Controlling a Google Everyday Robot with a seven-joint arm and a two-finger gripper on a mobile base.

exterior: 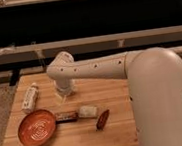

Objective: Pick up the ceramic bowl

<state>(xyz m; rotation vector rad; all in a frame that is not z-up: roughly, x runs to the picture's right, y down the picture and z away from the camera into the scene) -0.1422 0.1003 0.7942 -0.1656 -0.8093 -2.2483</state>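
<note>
Nothing legible anywhere, not even on the white bottle (29, 97) or the dark bar (66, 116) beside the ceramic bowl (37, 130). Gripper (62, 95) low over the surface (120, 131), behind the bowl, right of the bottle.

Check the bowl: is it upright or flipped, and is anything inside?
Upright and empty: the bowl shows its ringed inside facing up, nothing in it. It sits on the table. The gripper hangs behind it, apart.
</note>
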